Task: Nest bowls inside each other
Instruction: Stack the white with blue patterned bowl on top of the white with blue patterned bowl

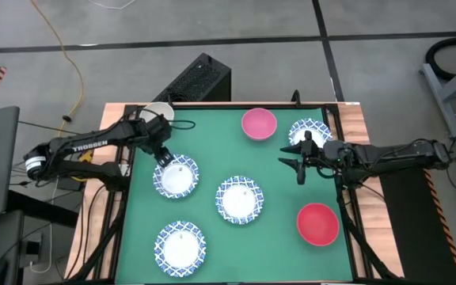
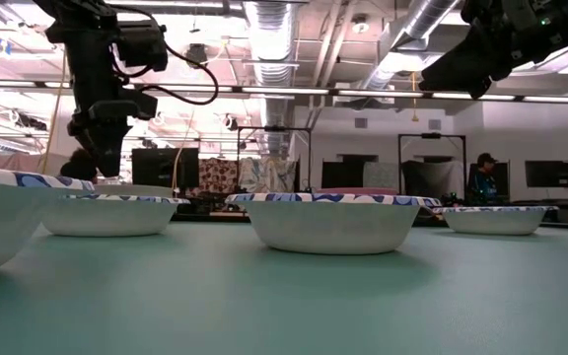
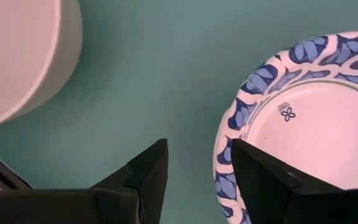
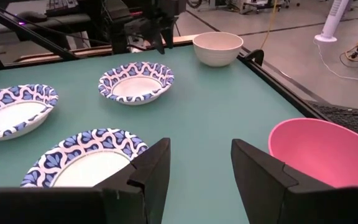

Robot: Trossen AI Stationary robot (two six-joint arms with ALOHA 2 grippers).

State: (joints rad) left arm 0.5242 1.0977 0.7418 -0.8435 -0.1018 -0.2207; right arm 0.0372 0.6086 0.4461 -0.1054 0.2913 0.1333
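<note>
Left gripper (image 1: 163,157), fingers spread, straddles a blue-rimmed bowl's (image 1: 176,176) rim; nothing grasped

Green table mat (image 1: 275,170); four white bowls (image 1: 240,199) with blue patterned rims (leafy shapes), plus pink bowl (image 1: 259,124), red bowl (image 1: 317,223), cream bowl (image 1: 155,112).

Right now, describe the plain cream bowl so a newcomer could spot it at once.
Start at the green table and go to its far-left corner, beside the left tool. The plain cream bowl sits there at the mat's edge. It alone has no colour and no blue patterned rim.
</note>
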